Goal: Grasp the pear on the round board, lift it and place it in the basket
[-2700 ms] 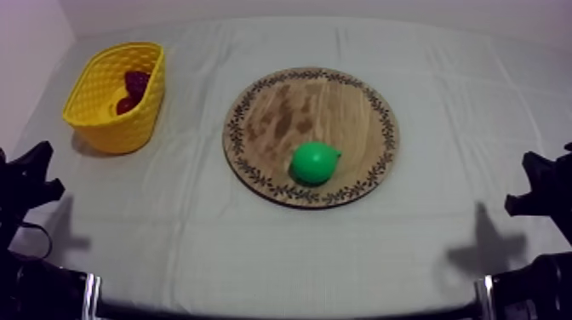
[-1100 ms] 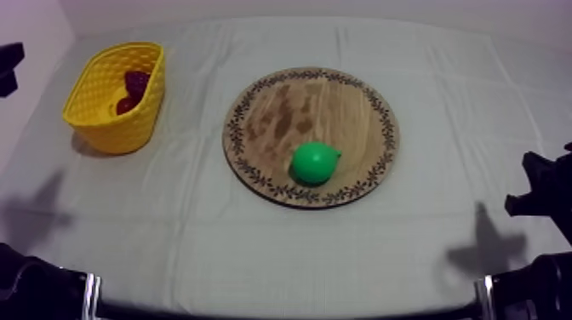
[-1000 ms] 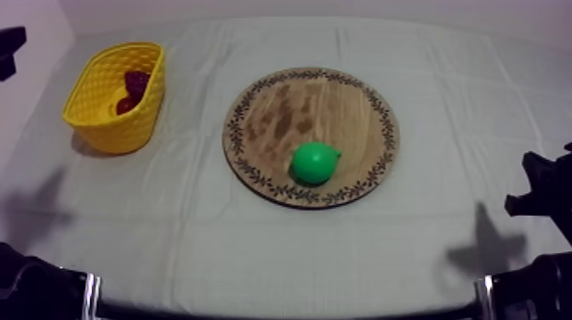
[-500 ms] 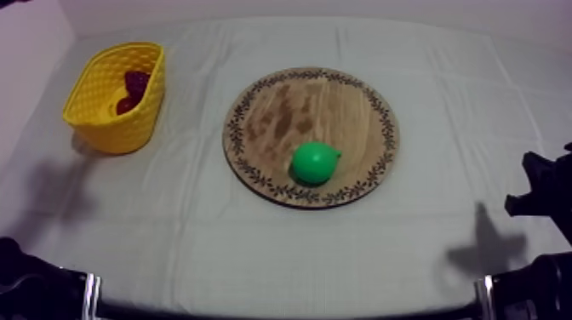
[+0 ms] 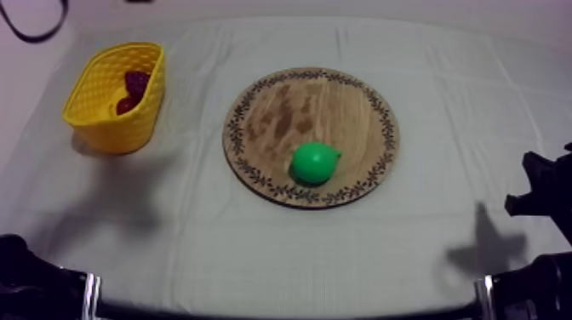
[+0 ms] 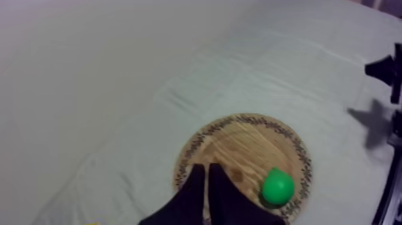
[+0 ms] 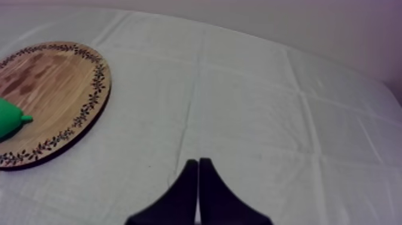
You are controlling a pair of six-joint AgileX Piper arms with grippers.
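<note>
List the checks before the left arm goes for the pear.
1. Pear on board, nothing over it: ok.
2. Left pincer open for the grasp: not ok, shut.
3. Left pincer aimed at board: ok.
4. Basket upright, room beside small red fruit: ok.
5. Right pincer off the board: ok, shut over cloth.

Green pear (image 5: 316, 162) on wooden board (image 5: 281, 106) near rim, yellow basket (image 5: 100, 109) well apart
</note>
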